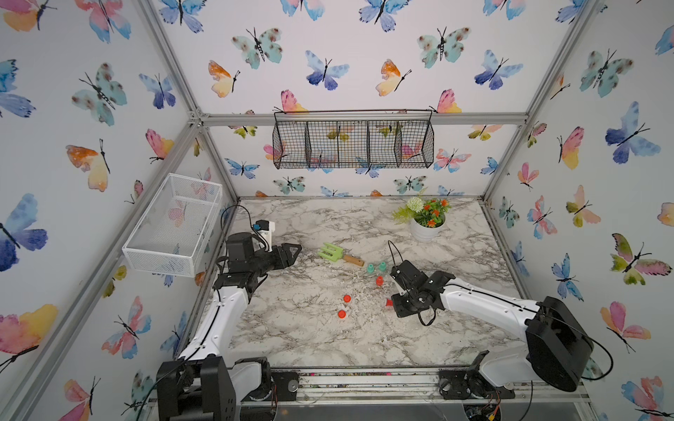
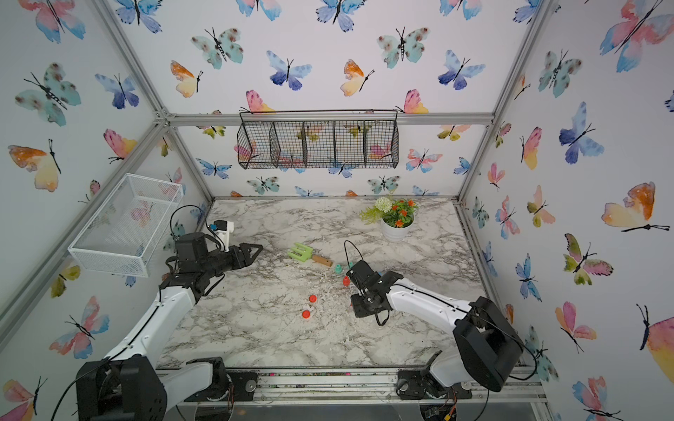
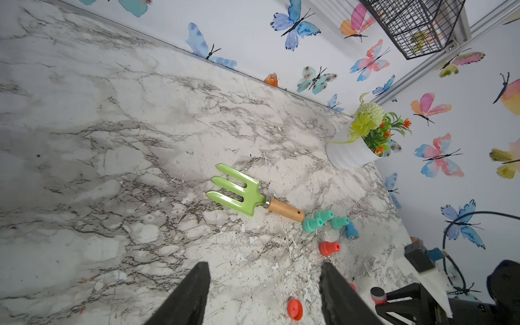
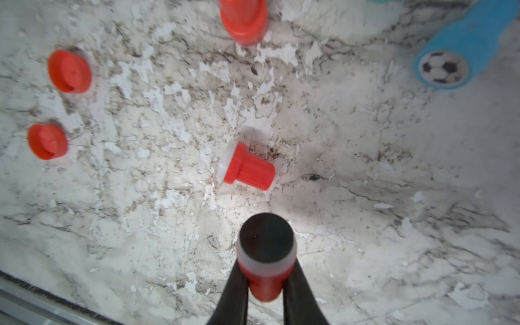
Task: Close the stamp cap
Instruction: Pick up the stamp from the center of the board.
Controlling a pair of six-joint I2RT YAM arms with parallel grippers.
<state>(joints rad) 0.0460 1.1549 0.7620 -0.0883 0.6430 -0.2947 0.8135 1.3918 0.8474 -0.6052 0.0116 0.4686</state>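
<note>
- Stamp, red with a bare black face, is pinched by its handle between the closed-in fingers of the right gripper, above the counter.
- Two red caps lie loose on the counter, apart from the held stamp; neither is on it yet.
- Left gripper hangs spread and empty over the counter's left part.
- Risk: the caps rest free on smooth marble, so an off-centre press would likely skid or tip one instead of seating it.
- Risk: the round handle may twist or slip in the pinch under a push.
- Risk: a second stamp lies on its side near the held one and could be knocked.
- Wire basket on the back wall looks empty, and so does the mesh basket on the left wall.
- Pot holds flowers.
</note>
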